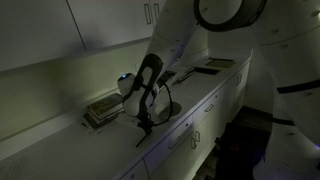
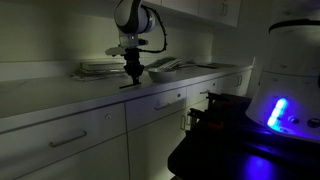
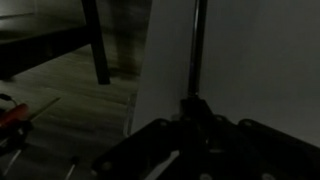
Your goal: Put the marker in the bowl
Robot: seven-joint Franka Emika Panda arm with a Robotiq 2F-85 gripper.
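The scene is dim. In both exterior views my gripper [image 1: 143, 118] [image 2: 131, 76] points down at the counter [image 1: 190, 110], between the stack of books and the bowl. The pale shallow bowl [image 1: 167, 108] [image 2: 164, 70] sits just beside the gripper. In the wrist view a thin dark stick, the marker [image 3: 197, 50], runs straight out from between my dark jaws [image 3: 197, 118], which look shut on it. In the exterior views the marker's tip [image 2: 129, 84] is at or just above the counter top, not over the bowl.
A flat stack of books [image 1: 100, 110] [image 2: 100, 68] lies on the counter on the gripper's other side. A flat tray-like thing [image 1: 215, 66] lies farther along. Wall cabinets hang above, drawers below. A lit blue device [image 2: 280, 110] stands off the counter.
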